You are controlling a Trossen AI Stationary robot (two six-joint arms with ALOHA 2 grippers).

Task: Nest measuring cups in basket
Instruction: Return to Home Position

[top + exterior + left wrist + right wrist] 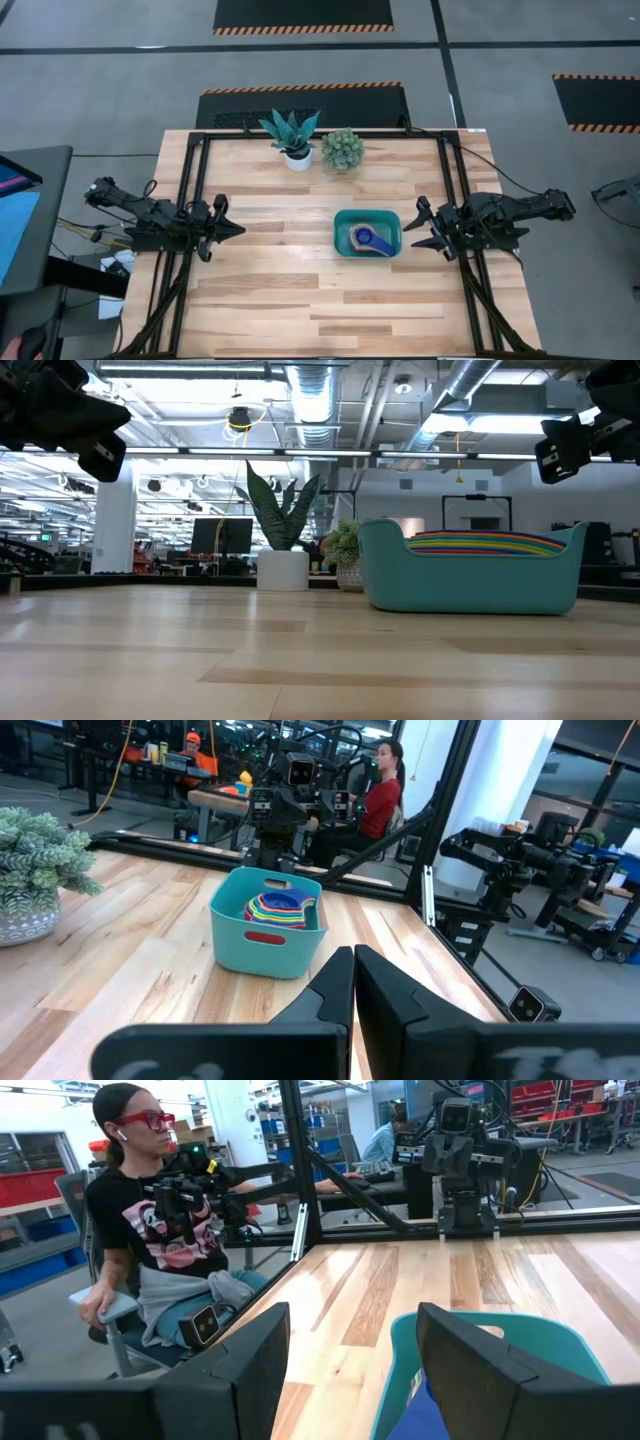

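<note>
We see the basket [338, 236] just right of centre in the high view, on the wooden table [280, 290]. The measuring cups [371, 238] are stacked inside it with a dark blue one on top, and in the low view their coloured rims show as stripes above the basket's wall. The left gripper [236, 230] hangs over the left-centre of the table, well apart from the basket, its fingers pressed together on nothing. The right gripper [418, 224] hangs just right of the basket, fingers spread wide and empty.
</note>
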